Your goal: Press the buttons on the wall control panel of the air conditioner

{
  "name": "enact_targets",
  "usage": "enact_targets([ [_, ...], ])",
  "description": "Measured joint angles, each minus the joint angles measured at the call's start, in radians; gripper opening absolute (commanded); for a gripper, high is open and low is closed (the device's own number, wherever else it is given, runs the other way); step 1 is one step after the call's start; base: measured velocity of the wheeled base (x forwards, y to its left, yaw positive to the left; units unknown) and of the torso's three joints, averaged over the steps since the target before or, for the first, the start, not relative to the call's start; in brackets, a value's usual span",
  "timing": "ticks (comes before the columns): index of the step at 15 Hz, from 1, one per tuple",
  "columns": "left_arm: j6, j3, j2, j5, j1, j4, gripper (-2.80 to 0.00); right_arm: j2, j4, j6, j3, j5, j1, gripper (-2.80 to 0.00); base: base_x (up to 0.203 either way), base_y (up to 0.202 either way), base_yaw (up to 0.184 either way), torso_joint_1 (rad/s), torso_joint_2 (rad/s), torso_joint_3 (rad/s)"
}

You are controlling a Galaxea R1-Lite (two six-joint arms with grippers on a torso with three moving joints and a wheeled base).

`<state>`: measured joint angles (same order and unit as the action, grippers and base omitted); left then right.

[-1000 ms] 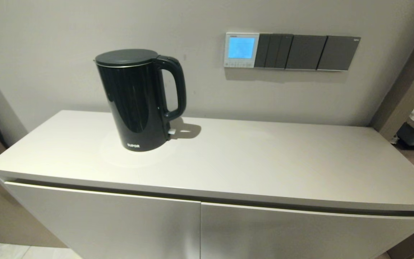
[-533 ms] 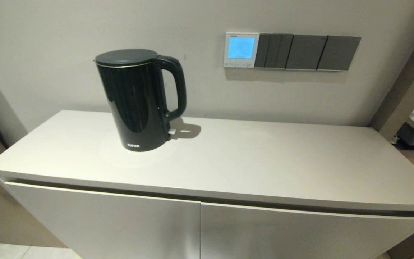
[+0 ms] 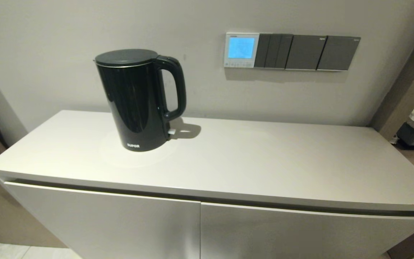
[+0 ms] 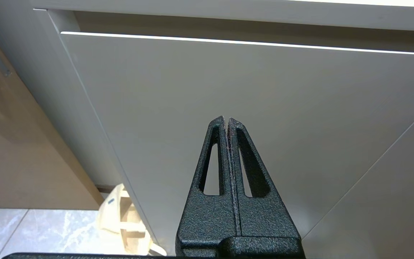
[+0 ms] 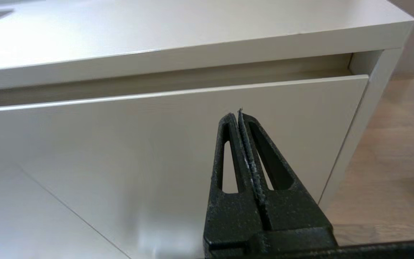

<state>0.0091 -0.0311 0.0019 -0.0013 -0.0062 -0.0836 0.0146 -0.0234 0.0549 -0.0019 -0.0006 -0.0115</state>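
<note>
Wrist views show left tool [image 4: 226, 120] and right tool [image 5: 239, 116] closed, empty.

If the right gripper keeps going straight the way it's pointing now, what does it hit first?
Most likely the cabinet door: the shut right gripper points at its upper part, below the cabinet top. Nothing lies between them.

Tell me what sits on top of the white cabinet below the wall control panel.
Only a black kettle stands on the cabinet top, left of the wall control panel. Its closed lid hides what is inside, and its base covers the spot beneath it.
</note>
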Motion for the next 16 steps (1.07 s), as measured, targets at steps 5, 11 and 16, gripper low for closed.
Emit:
enact_targets([
  [5, 0.000, 0.000, 0.000, -0.001, 0.000, 0.000, -2.80, -0.011, 0.015, -0.056, 0.001, 0.000, 0.001, -2.80, 0.000, 0.000, 0.000, 0.000, 0.00, 0.000],
  [11, 0.000, 0.000, 0.000, 0.000, 0.000, 0.000, -2.80, -0.011, 0.028, -0.154, 0.002, 0.029, -0.001, -2.80, 0.000, 0.000, 0.000, 0.000, 0.00, 0.000],
  [16, 0.000, 0.000, 0.000, 0.000, 0.000, 0.000, -2.80, -0.011, 0.025, -0.059, 0.002, -0.001, -0.003, -2.80, 0.000, 0.000, 0.000, 0.000, 0.00, 0.000],
])
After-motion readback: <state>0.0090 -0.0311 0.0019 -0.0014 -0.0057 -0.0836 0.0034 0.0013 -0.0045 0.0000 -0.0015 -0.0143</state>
